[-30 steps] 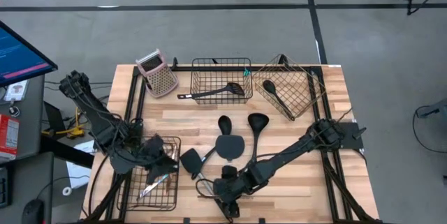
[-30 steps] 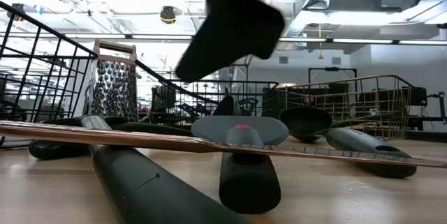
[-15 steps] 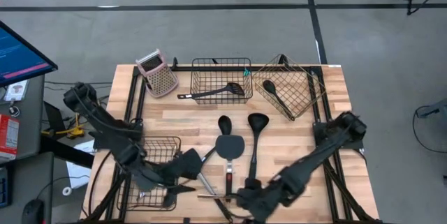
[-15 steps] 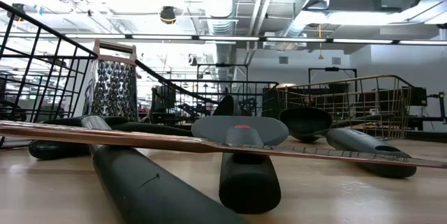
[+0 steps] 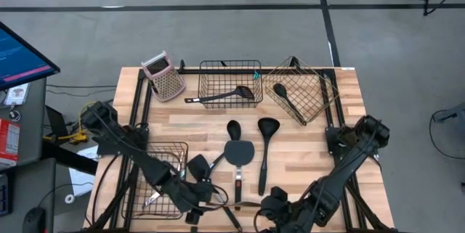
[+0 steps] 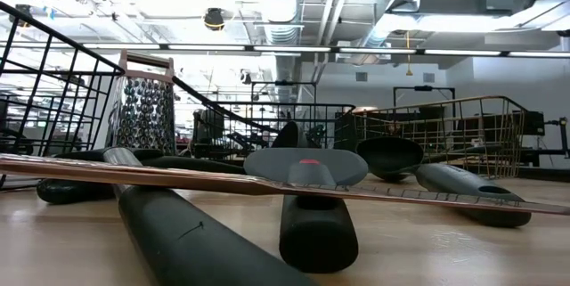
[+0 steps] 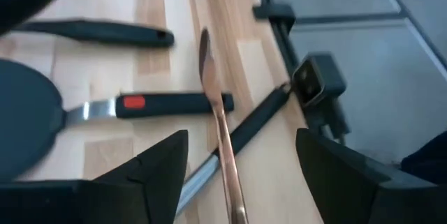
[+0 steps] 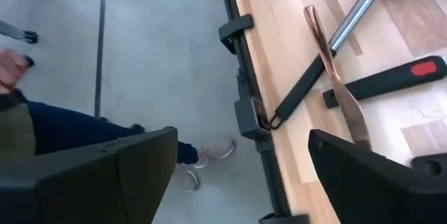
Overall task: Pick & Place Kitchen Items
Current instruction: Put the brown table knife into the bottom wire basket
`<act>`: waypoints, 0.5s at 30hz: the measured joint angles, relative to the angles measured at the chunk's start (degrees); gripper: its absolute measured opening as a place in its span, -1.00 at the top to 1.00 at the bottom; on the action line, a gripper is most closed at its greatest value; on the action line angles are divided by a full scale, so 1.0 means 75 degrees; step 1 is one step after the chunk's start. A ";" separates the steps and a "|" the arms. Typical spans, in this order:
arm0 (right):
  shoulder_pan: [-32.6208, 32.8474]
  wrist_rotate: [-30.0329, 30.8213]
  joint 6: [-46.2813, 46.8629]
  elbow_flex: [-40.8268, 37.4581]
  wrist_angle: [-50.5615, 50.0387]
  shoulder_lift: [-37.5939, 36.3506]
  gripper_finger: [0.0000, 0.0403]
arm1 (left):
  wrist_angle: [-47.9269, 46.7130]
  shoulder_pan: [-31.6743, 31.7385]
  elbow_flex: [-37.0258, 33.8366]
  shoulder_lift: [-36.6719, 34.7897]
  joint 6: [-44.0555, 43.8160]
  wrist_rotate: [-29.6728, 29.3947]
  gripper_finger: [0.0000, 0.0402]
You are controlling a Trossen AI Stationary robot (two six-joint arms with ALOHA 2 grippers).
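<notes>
Several black utensils lie loose on the wooden table: a ladle [image 5: 266, 135], a spoon [image 5: 232, 128], a flat spatula [image 5: 238, 152] whose handle bears a red mark [image 7: 174, 103], and a turner [image 5: 197, 166]. A thin copper tool [image 7: 216, 126] lies across a black-handled silver tool [image 7: 248, 125] near the table's near edge. My left gripper [image 5: 197, 202] hangs open above the copper tool [image 7: 242, 137], touching nothing. My right gripper [image 5: 272, 210] is open and empty over the table's near edge [image 8: 243, 135].
A black wire basket [image 5: 156, 182] at the near left holds silver tools. A black basket [image 5: 230, 80] and a gold basket [image 5: 301, 91] at the far edge each hold a black utensil. A grater [image 5: 163, 77] stands far left. A person's leg and shoe [image 8: 202, 158] show on the floor.
My left gripper has gone from over the near-left basket toward the table's right and near edge, coming over the copper tool. My right gripper has gone from above the spatula's handle toward the near edge and a little right. The utensils have stayed in place.
</notes>
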 joint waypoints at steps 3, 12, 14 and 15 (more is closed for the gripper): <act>0.0038 0.0059 0.0173 -0.0007 -0.0055 0.0086 -0.58 | 0.0088 -0.0029 0.0000 0.0320 0.0002 0.0000 -0.25; 0.0101 0.0201 0.0272 0.0001 -0.0011 0.0074 -0.58 | 0.0083 -0.0195 -0.0002 0.0938 -0.0006 0.0261 -0.24; 0.0101 0.0201 0.0291 0.0001 -0.0020 0.0074 -0.58 | 0.0077 -0.0189 0.0000 0.1116 -0.0024 0.0473 -0.24; 0.0101 0.0202 0.0316 0.0001 -0.0019 0.0074 -0.58 | 0.0069 -0.0187 -0.0002 0.1192 -0.0024 0.0484 -0.24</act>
